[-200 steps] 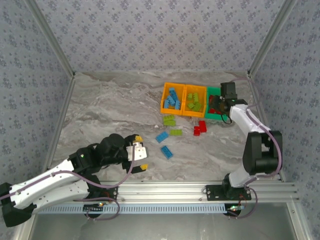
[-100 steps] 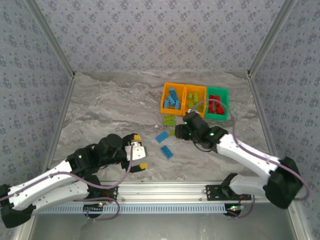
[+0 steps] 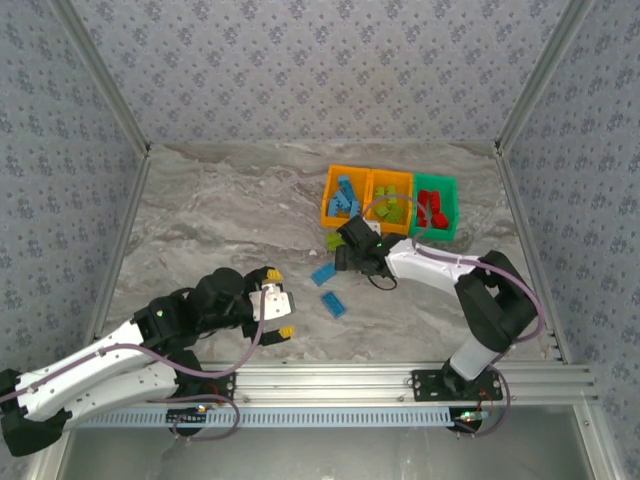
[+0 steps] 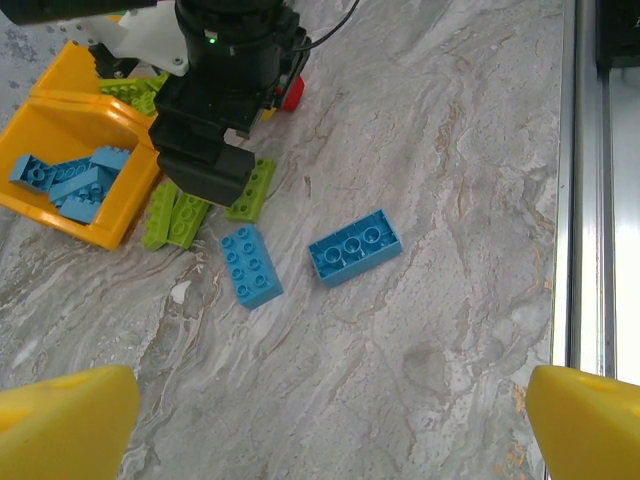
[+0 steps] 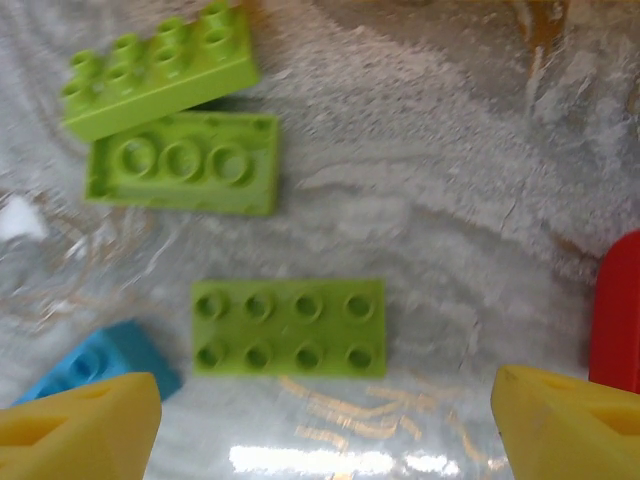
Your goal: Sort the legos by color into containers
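The tabletop (image 3: 220,220) is grey marble with white veins, and the walls (image 3: 300,70) have a small blue-grey floral print. The green bin (image 3: 436,178) holds red legos (image 3: 432,210). Left of the green bin, two orange bins (image 3: 390,174) hold lime legos (image 3: 388,208) and light blue legos (image 3: 345,198). The loose bricks are lime (image 5: 288,327), blue and red (image 4: 354,246). The fingers (image 4: 70,425) are yellow.

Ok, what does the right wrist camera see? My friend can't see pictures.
A lime green lego lies studs up on the marble table, just ahead of the open right claw with its yellow fingertips. Beyond it lie an upside-down green lego and a tilted green lego, with a light blue lego at left and a red lego at right.
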